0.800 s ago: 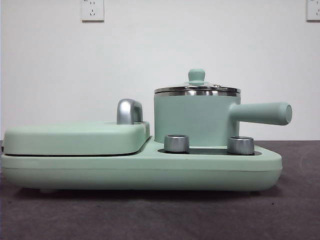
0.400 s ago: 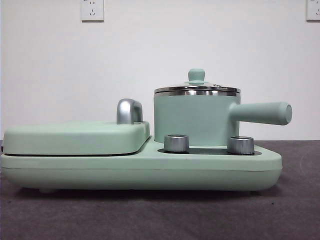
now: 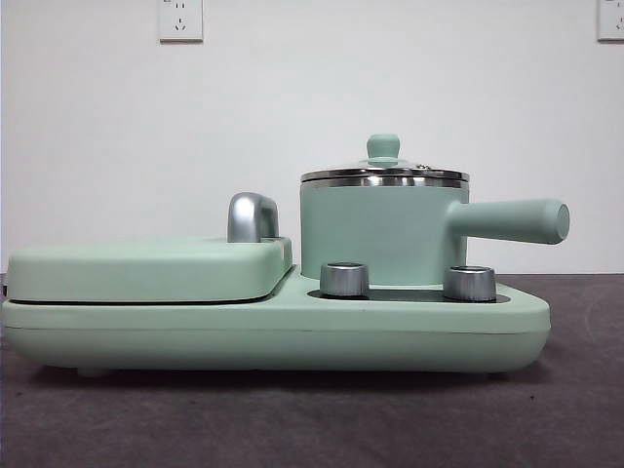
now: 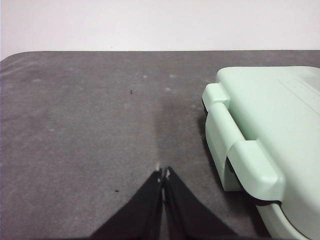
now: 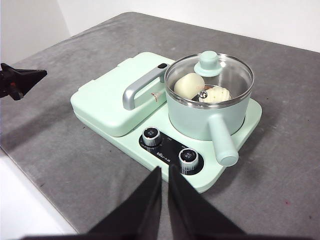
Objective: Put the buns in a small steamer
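Both buns (image 5: 200, 89) lay inside the lidded small steamer (image 5: 209, 102), so the left tool (image 4: 163, 173) and right tool (image 5: 164, 171) hung closed and empty, well clear, likely because the loading looked done.

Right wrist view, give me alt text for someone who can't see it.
Two white buns sit inside a mint-green pot under its glass lid, on a mint-green cooker with two silver dials. The right hand, jaws shut and empty, hangs over the gray table in front of it.
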